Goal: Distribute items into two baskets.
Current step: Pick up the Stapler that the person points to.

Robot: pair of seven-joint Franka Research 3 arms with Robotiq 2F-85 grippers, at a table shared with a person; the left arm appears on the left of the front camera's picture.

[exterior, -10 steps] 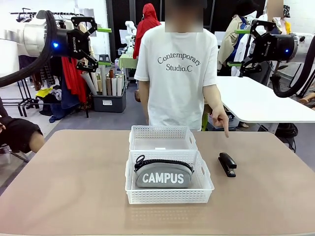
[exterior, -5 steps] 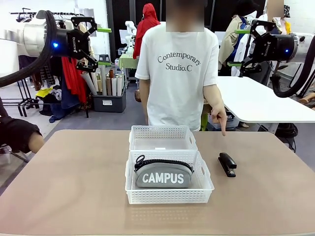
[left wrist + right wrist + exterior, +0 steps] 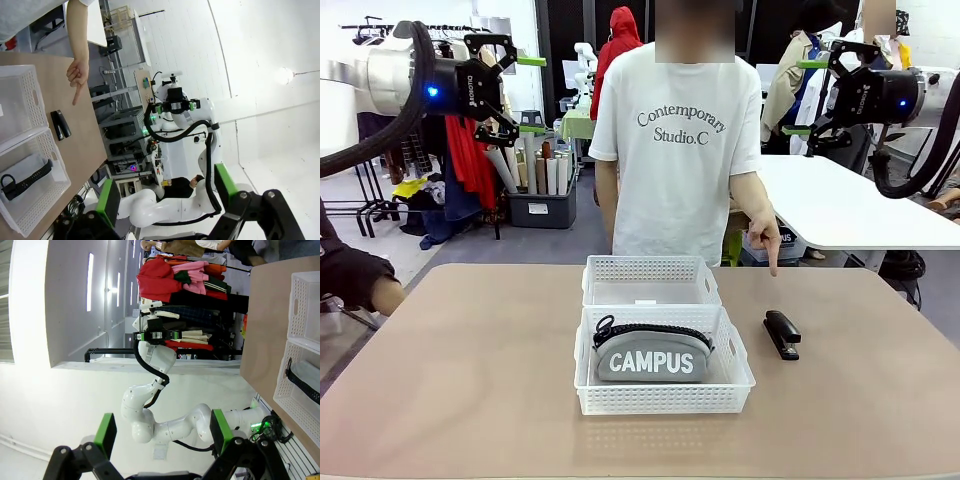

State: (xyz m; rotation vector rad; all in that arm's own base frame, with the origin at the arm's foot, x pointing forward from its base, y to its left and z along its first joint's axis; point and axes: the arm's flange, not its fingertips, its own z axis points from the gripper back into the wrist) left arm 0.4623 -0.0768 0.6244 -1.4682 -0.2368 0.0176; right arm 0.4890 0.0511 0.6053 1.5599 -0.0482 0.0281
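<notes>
Right gripper (image 3: 805, 97), spread and empty, hangs high; the stapler (image 3: 781, 333) lies well below it, long axis running toward the person (image 3: 680, 140). Left gripper (image 3: 530, 95), also spread, is farther off.

The person's pointing hand (image 3: 764, 235) holds nearly still, fingertip still near the far rim of the counter (image 3: 470, 380), a short way from the small black stapler (image 3: 781, 333). The white printed T-shirt (image 3: 680, 150) sways slightly left.
</notes>
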